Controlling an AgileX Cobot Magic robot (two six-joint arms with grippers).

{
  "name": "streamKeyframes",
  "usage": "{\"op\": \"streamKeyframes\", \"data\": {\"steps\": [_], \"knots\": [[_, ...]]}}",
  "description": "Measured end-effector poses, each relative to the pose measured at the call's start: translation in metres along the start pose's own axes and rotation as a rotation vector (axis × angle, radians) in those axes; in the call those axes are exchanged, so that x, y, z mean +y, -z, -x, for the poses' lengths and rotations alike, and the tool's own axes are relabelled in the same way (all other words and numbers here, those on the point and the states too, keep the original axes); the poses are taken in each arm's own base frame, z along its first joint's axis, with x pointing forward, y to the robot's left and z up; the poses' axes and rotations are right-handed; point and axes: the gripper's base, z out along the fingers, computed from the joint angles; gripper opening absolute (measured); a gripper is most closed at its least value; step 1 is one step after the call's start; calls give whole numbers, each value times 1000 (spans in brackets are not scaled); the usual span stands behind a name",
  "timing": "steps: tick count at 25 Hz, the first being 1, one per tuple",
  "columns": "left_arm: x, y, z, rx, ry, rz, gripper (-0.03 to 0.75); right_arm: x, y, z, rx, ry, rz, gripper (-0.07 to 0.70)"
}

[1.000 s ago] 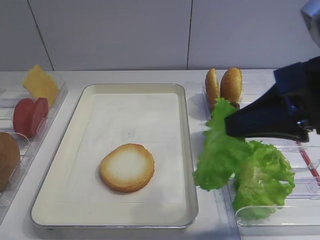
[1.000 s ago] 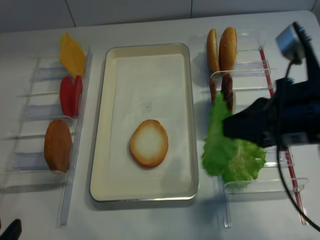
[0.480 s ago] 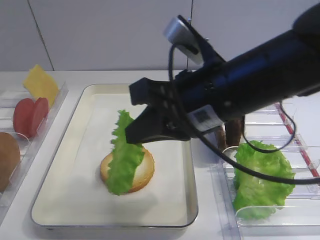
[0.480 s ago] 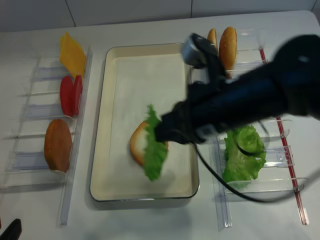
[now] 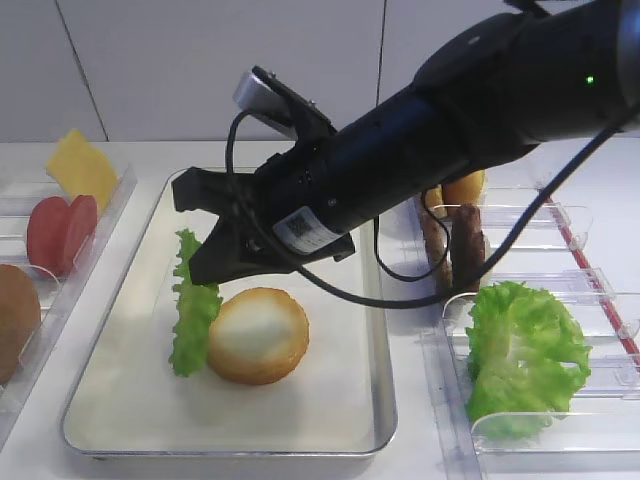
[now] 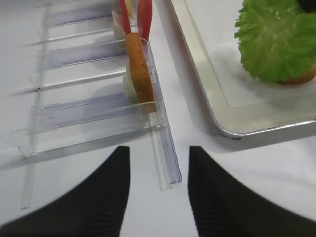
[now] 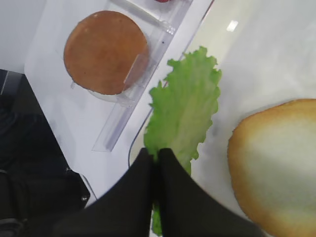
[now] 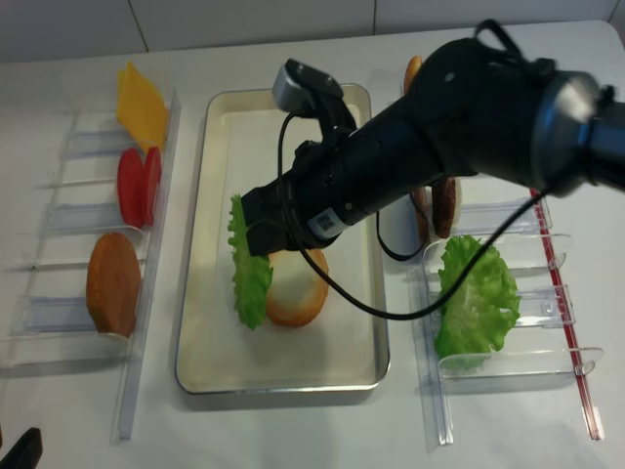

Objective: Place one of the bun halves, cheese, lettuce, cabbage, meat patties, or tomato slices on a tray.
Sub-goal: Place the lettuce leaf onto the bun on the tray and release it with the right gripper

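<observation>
My right gripper reaches across the tray and is shut on the lettuce, a ruffled green leaf hanging edge-down just left of a bun half. That bun half lies cut face up on the paper liner. In the right wrist view the shut fingers pinch the lettuce beside the bun half. The high realsense view shows the lettuce against the bun half, below the gripper. My left gripper is open and holds nothing, near the tray's corner.
The left rack holds cheese, tomato slices and another bun half. On the right rack are meat patties and bunched green leaves. The end of a clear rack lies between the left fingers.
The right arm swung from the right rack across the tray with the lettuce. The leaf went from over the bun half to its left side, and lower.
</observation>
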Motion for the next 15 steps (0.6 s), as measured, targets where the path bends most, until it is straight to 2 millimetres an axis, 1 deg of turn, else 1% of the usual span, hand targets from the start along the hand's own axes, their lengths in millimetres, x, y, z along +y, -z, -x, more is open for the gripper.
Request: {"op": "streamKeyframes", "data": {"steps": [2,5,11,15], "knots": [[0,0,0,0,0,0,292,-5,-4,-1,21,13,-19,17],[0,0,0,0,0,0,292,-9,-5,-3,51,35,-56,17],[0,0,0,0,0,0,292,-25,4,-1,62,20,-138,17],[0,0,0,0,0,0,292,-30,5,-1,72,25,-166,17]]}}
